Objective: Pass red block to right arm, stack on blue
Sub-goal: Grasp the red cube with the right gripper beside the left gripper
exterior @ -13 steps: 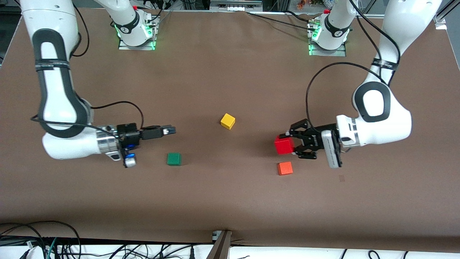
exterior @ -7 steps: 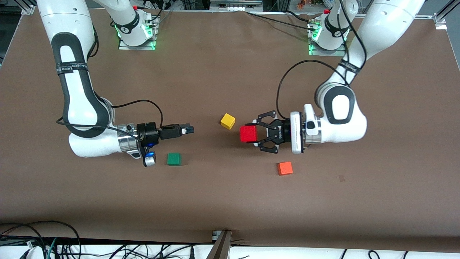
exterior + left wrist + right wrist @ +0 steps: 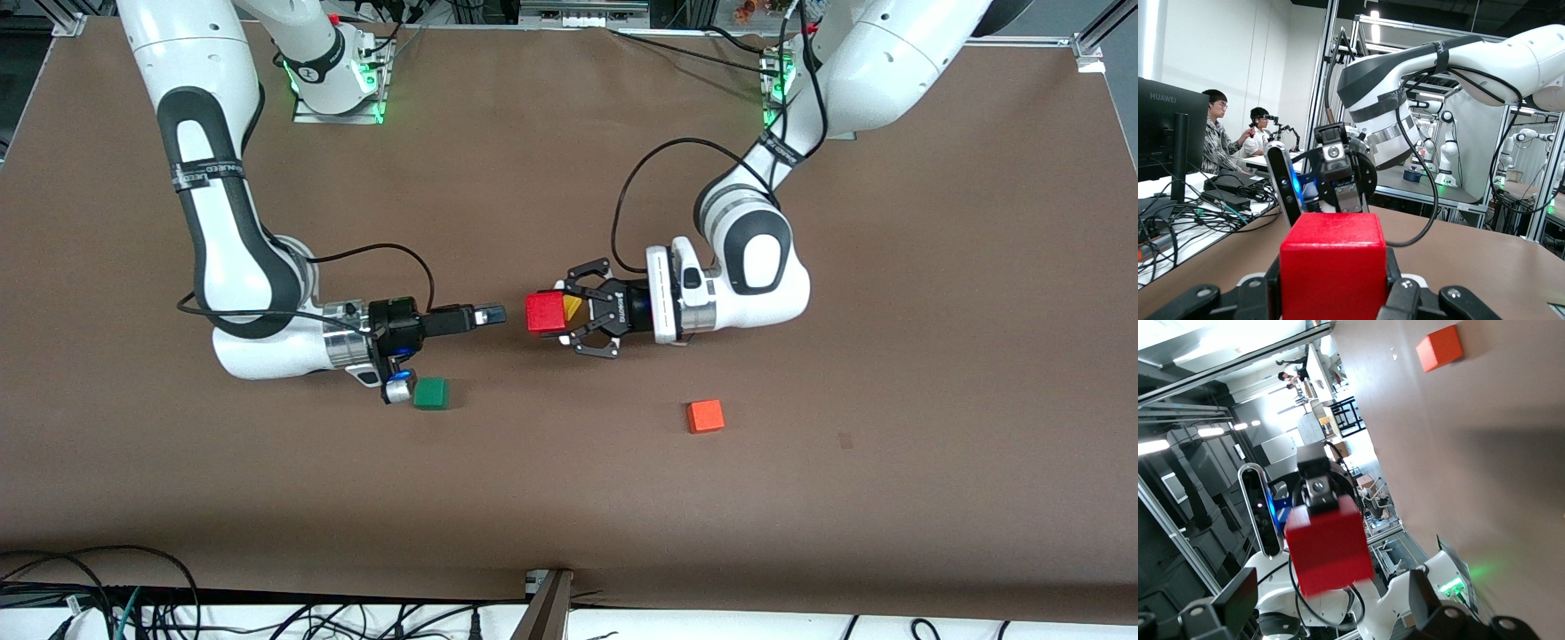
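Observation:
My left gripper (image 3: 553,314), the wide black linkage one, is shut on the red block (image 3: 545,313) and holds it level above the table's middle, over the yellow cube. The left wrist view shows the block (image 3: 1333,263) filling the space between the jaws. My right gripper (image 3: 492,314), slim and black, is open and points at the block from a short gap away. In the right wrist view the block (image 3: 1328,547) hangs ahead between its spread fingers, untouched. The blue cube does not show in any view.
A yellow cube (image 3: 573,307) lies mostly hidden under the left gripper. A green cube (image 3: 430,393) lies beside the right wrist, nearer the front camera. An orange-red cube (image 3: 706,416) lies toward the left arm's end, nearer the camera, and shows in the right wrist view (image 3: 1439,348).
The left arm has carried the red block toward the right arm's end, to over the yellow cube. The right gripper has advanced to meet it, and the gap has closed to a short one.

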Tool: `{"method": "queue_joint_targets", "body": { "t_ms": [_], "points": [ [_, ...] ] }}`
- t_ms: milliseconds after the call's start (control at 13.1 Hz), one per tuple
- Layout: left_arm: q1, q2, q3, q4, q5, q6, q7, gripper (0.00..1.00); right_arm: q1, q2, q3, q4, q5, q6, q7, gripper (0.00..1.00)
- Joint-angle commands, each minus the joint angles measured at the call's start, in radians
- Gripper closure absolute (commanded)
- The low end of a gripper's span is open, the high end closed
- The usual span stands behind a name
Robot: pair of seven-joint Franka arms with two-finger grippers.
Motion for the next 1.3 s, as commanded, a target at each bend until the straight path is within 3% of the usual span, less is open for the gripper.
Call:
{"method": "queue_joint_targets", "body": {
  "t_ms": [0,383,766,842,919,995,1149,1225],
  "points": [
    [-0.009,0.018,0.001,0.027,-0.037,0.009,0.037,1.00,0.010,-0.010,-0.003,-0.034,0.043,0.015,-0.085,0.00],
    [-0.023,0.026,0.001,0.028,-0.061,0.009,0.036,1.00,0.032,-0.010,-0.003,-0.027,0.047,0.076,-0.098,0.00],
    [-0.025,0.026,0.001,0.028,-0.061,0.009,0.034,1.00,0.046,-0.003,-0.003,-0.032,0.106,0.090,-0.208,0.00],
    [-0.025,0.026,0.001,0.027,-0.061,0.009,0.034,1.00,0.047,-0.003,-0.003,-0.034,0.106,0.090,-0.211,0.11],
    [-0.025,0.026,0.001,0.027,-0.061,0.009,0.034,1.00,0.046,-0.003,-0.003,-0.035,0.105,0.090,-0.219,0.35],
    [-0.025,0.027,-0.001,0.027,-0.063,0.009,0.034,1.00,0.044,-0.003,-0.003,-0.034,0.105,0.088,-0.223,0.70],
    [-0.026,0.026,-0.001,0.024,-0.082,0.009,0.029,1.00,0.044,-0.003,-0.005,-0.034,0.105,0.090,-0.223,0.87],
    [-0.031,0.026,-0.001,0.021,-0.096,0.009,0.029,1.00,0.044,-0.003,-0.005,-0.034,0.105,0.090,-0.222,0.90]
  ]
}}
